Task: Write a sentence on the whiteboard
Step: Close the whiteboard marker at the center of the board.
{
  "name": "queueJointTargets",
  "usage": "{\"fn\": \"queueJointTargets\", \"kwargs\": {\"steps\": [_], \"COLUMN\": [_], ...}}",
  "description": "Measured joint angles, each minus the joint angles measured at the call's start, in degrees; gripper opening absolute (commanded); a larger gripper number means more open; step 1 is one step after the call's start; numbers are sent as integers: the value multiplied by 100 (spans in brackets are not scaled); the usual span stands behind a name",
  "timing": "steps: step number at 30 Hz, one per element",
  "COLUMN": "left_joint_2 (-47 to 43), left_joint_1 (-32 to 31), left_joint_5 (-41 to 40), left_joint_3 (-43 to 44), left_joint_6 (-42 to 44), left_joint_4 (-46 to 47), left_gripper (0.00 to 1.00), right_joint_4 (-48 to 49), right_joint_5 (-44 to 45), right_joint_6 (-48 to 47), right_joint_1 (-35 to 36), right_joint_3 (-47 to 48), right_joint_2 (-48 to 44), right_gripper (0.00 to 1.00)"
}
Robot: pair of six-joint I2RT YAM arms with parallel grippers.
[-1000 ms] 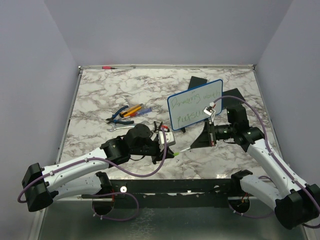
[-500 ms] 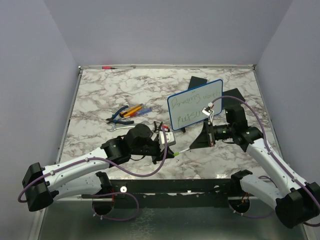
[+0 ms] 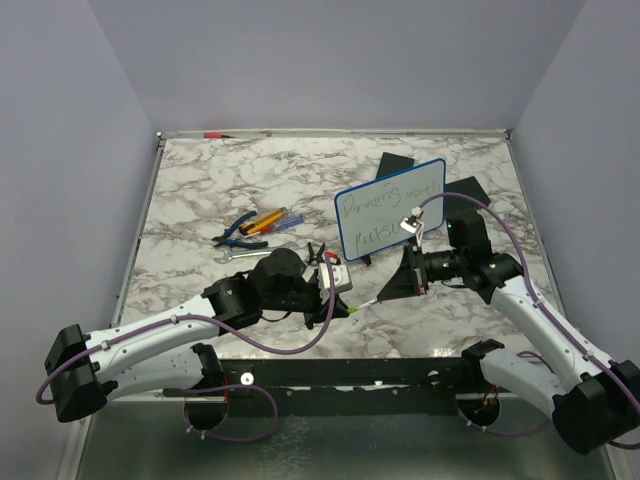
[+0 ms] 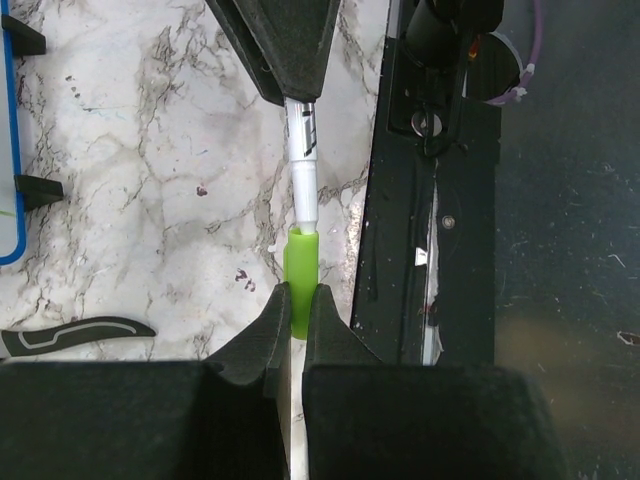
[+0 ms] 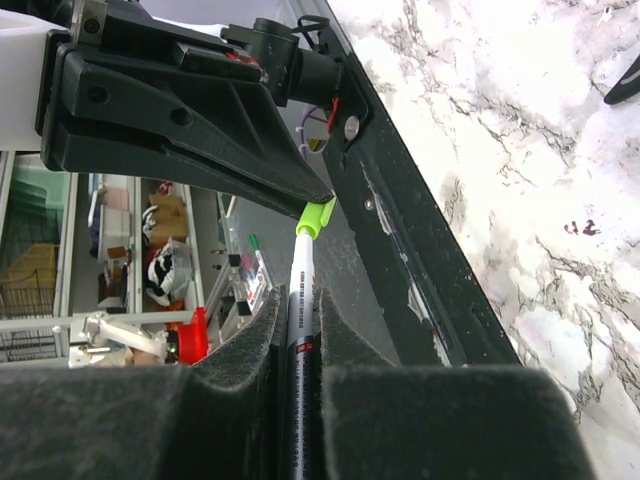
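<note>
We saw the small blue-framed whiteboard (image 3: 390,205) standing tilted on the marble-patterned table (image 3: 200,190), right of centre and toward the far side. A thin green handwritten sentence (image 3: 380,213) ran across its face in two slanted lines.

Nearer than the board, close to the table's near edge, both hands met on one thin white marker (image 4: 303,165). The left hand (image 4: 297,300) was pinched narrow on the marker's bright green cap (image 4: 301,262). The right hand (image 5: 298,300) was clamped on the white barrel. The cap sat on the barrel's end, but we could not tell whether it was fully seated. The marker ran roughly level between the two hands, beside the black rail (image 4: 430,250) along the near edge.

In the left wrist view the board's blue edge and its black feet (image 4: 35,190) showed at the view's edge, well apart from the marker.

Blue-handled pliers (image 3: 238,228), orange-handled tools (image 3: 265,220) and a silver wrench (image 3: 240,257) lay left of centre. Flat black pads (image 3: 398,163) lay just beyond the board.
</note>
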Motion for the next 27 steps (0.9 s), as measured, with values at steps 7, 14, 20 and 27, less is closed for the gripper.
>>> {"fn": "queueJointTargets", "kwargs": {"steps": [7, 14, 20, 27], "left_joint_2": [9, 50, 52, 22], "left_joint_1": [-4, -7, -7, -7], "left_joint_5": [11, 7, -15, -59], "left_joint_3": [0, 0, -11, -155], "left_joint_6": [-4, -50, -118, -208], "left_joint_4": [-11, -142, -413, -610], "left_gripper": [0, 0, 0, 0], "right_joint_4": [107, 297, 570, 1217], "right_joint_5": [13, 249, 654, 977], "right_joint_6": [2, 50, 203, 533], "right_joint_1": [162, 505, 988, 1449], "right_joint_3": [-7, -7, -46, -293], "right_joint_2": [164, 302, 479, 741], "right_gripper": [4, 3, 3, 2]}}
